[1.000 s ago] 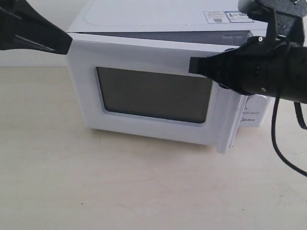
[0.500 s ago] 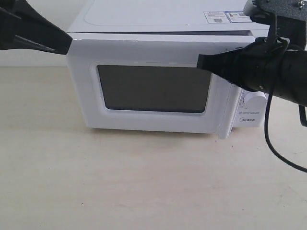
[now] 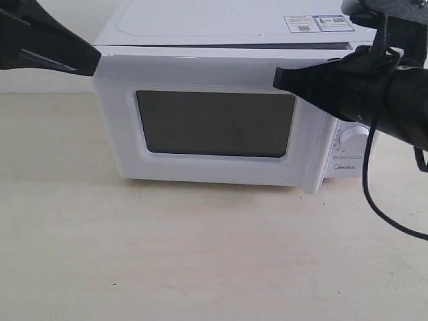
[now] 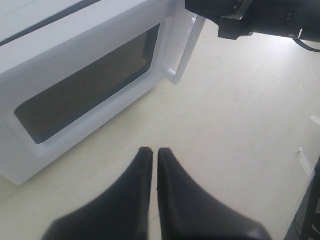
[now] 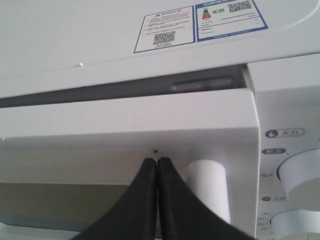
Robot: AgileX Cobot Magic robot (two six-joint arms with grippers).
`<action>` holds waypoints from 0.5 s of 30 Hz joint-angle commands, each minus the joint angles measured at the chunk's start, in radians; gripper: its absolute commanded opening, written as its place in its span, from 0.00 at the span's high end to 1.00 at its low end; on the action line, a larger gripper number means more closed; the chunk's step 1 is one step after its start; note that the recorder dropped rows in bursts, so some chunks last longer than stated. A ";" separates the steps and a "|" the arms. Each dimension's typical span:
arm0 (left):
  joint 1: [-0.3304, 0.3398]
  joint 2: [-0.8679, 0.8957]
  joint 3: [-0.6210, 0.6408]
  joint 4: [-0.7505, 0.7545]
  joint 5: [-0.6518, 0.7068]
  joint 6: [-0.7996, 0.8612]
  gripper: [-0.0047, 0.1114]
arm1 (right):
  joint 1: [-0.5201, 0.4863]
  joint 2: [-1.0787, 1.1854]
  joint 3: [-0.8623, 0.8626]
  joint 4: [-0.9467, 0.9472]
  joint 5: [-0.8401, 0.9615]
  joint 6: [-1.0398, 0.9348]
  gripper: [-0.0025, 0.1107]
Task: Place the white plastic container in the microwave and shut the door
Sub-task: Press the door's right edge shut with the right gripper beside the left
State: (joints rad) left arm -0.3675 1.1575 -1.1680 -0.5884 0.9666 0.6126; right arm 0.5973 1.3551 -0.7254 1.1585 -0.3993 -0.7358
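Observation:
The white microwave (image 3: 200, 27) stands at the back of the table. Its door (image 3: 214, 70), with a dark window (image 3: 214, 124), is still slightly ajar. Only a thin dark seam (image 5: 125, 90) shows along the door's top. My right gripper (image 3: 277, 79) is shut and empty, its tips (image 5: 157, 161) against the door's upper face beside the white bar handle (image 5: 207, 185). My left gripper (image 3: 95, 61) is shut and empty; it hovers by the microwave's upper left corner, and its wrist view shows it (image 4: 151, 150) above bare table. The white plastic container is hidden.
Two round knobs (image 3: 352, 138) sit on the panel right of the door, under the right arm. Stickers (image 3: 319, 23) lie on the microwave's top. A black cable (image 3: 374, 200) hangs from the right arm. The pale table (image 3: 200, 254) spreads in front.
The door was ajar a second ago and has swung nearly shut, with my right gripper following it inward. The left gripper has not moved.

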 commanded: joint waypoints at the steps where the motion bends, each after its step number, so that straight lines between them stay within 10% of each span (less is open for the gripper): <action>1: -0.003 -0.005 -0.007 0.002 0.006 -0.008 0.92 | -0.006 0.054 0.005 -0.013 -0.042 0.027 0.98; 15: -0.003 -0.005 -0.007 0.002 0.006 -0.008 0.92 | -0.006 0.113 -0.056 -0.095 -0.096 0.135 0.98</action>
State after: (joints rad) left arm -0.3675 1.1575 -1.1680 -0.5884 0.9666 0.6126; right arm 0.5982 1.4634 -0.7642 1.0788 -0.4345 -0.5983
